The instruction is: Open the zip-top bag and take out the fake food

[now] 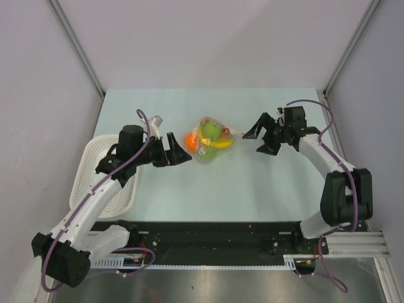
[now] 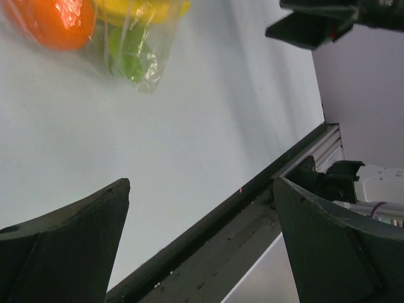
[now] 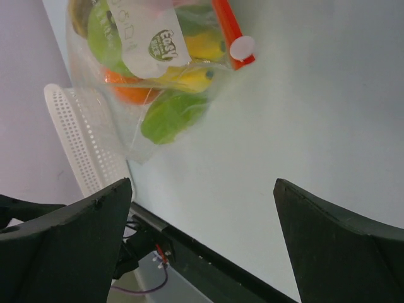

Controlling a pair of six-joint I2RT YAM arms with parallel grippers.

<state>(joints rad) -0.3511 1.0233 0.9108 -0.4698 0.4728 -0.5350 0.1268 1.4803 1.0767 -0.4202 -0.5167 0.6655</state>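
Step in hand: I judge this to be the approach, ahead of any grasp. The zip-top bag [image 1: 209,140] is shut and nothing has hold of it.
Bag position: it lies in the middle of the table [image 1: 252,183], between my two arms and touching neither.
Left gripper [image 1: 180,151]: its fingers are spread wide and empty, just beside the bag's closed end.
Right gripper [image 1: 255,140]: it is also spread wide and empty, near the mouth end, with bare table between it and the bag.
Mouth: the red zip strip [image 3: 228,28] runs along the edge facing my right arm, with a white tab [image 3: 243,48] at one end.
Doing it well: I would come in low with the right and pinch only film just behind the strip, not a toy. The left would take the opposite lip. Then I would part them slowly, since crinkly plastic is likely to slip.
Bag contents: the fake food [image 3: 189,79] is all inside, packed touching. I can see an orange-red piece, a round green fruit, a yellow banana and a flat green piece.
White basket [image 1: 104,177]: it sits at the table's left edge, partly under my left arm. I see nothing in the part that shows.
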